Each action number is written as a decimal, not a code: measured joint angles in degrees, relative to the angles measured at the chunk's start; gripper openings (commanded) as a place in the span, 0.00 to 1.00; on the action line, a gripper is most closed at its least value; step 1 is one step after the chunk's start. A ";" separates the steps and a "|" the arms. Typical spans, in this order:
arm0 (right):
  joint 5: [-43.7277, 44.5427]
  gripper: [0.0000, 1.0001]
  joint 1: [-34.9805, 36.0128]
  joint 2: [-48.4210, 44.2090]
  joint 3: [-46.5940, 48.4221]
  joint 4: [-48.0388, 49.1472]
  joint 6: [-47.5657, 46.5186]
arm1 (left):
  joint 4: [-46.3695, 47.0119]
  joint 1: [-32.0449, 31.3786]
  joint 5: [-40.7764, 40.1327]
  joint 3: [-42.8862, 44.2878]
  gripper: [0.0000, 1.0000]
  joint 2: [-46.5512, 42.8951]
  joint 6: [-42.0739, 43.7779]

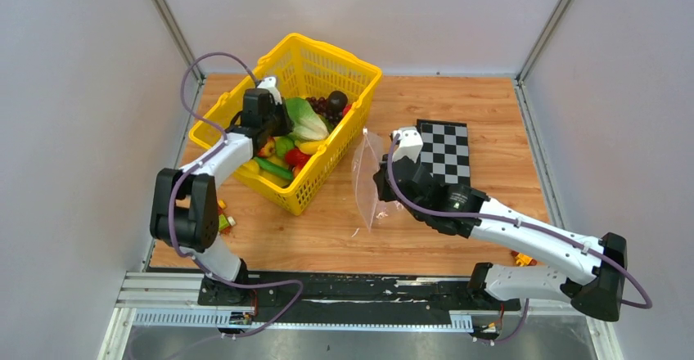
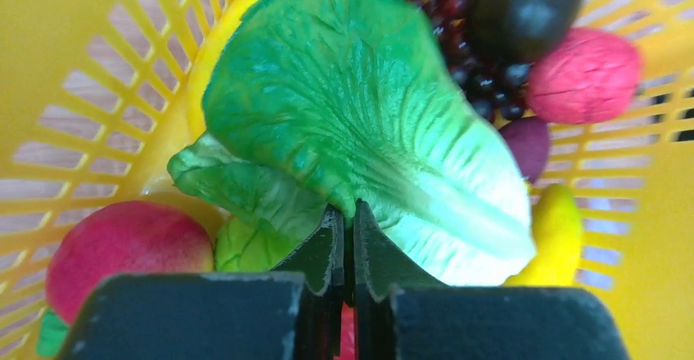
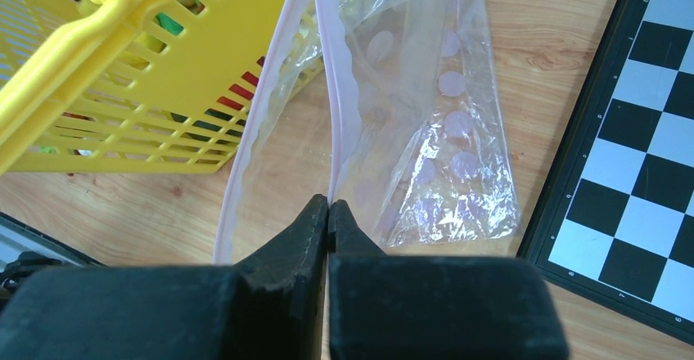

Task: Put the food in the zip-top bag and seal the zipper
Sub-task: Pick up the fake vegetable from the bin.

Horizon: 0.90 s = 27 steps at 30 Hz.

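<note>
Pinching the green leafy side of the lettuce (image 2: 352, 106), the left gripper (image 2: 344, 217) has its jaws drawn almost together, with only the leaf's edge between the fingertips. The lettuce lies on top of the other food inside the yellow mesh basket (image 1: 327, 53), which stands at the far left of the wooden table (image 1: 458, 98). Around it in the basket are purple grapes (image 2: 458, 41), a dark oval fruit (image 2: 524, 4) and a red wrinkled fruit (image 2: 583, 78) on the far side. A yellow banana (image 2: 556, 229) sits to its right and a pink-red round fruit (image 2: 123, 245) to its left. A green cucumber (image 1: 272, 168) lies nearer the basket's near wall. The right gripper (image 3: 329, 206) is clamped tight on the zip-top bag (image 3: 425, 131), its fingertips meeting on one side of the zipper (image 3: 335, 114). The other pink strip curves away to the left, so the mouth gapes. The clear, pale-dotted bag is held up on edge just right of the basket and left of the chessboard (image 1: 446, 151), and its lower corner reaches the wood. No food shows inside it. A few small coloured blocks (image 1: 225, 221) lie on the table near the left arm.
</note>
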 measured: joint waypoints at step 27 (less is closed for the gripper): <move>0.28 0.00 0.00 -6.23 -3.21 4.44 4.37 | -11.32 -5.99 3.67 -1.01 0.00 -43.21 -1.53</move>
